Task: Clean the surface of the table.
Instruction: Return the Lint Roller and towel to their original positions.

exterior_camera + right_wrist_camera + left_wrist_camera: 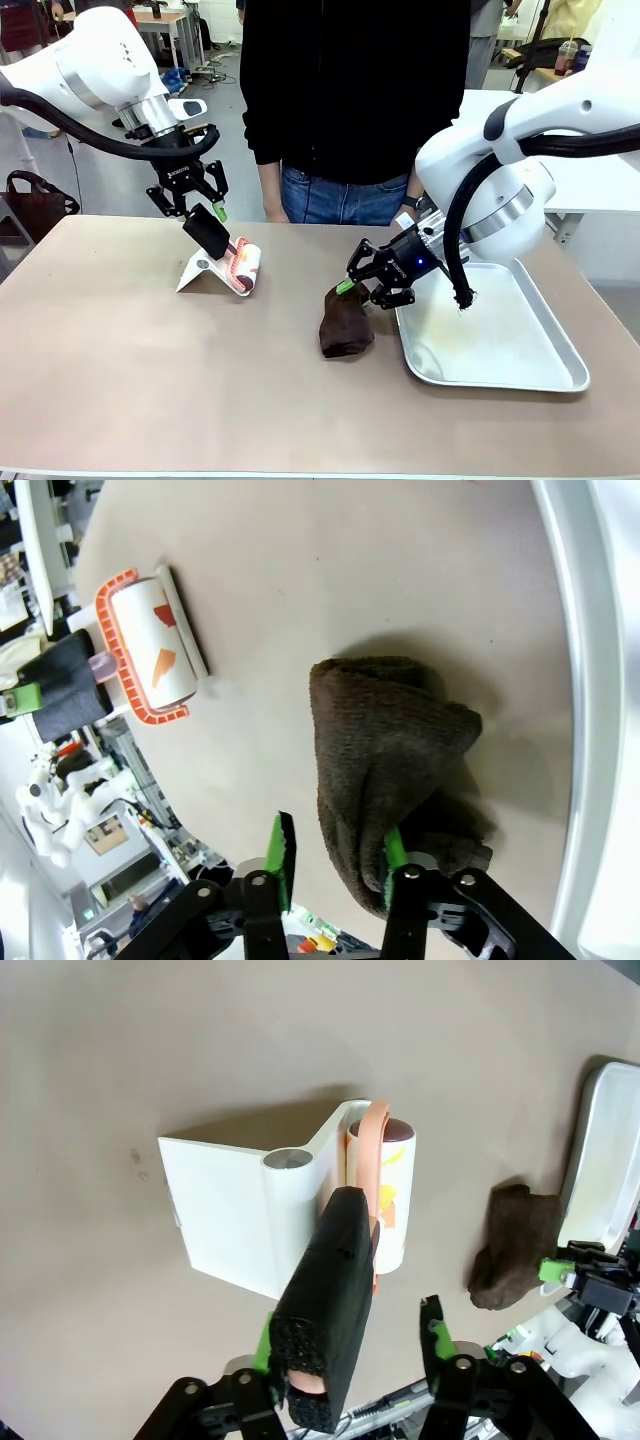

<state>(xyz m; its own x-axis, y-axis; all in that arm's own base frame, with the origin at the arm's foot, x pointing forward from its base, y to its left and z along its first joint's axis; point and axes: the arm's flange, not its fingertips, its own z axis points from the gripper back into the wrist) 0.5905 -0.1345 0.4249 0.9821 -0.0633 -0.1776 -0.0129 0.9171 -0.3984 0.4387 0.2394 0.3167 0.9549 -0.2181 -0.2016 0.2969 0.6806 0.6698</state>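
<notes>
The tan table (120, 350) carries a lint roller (243, 264) (392, 1195) (155, 645) resting against its white stand (230, 1210). The roller's black foam handle (330, 1310) rises between the fingers of my left gripper (205, 218) (350, 1335). It leans on one finger with a gap to the other, so the jaws are open. A crumpled dark brown cloth (345, 325) (390, 740) lies on the table beside the tray. My right gripper (362, 290) (338, 850) sits low over its edge, jaws apart, with cloth against one pad and a gap at the other.
A shiny metal tray (500, 330) (600, 680) lies at the right, a little apart from the cloth. A person in a black top (350, 90) stands at the far edge. The near half of the table is bare.
</notes>
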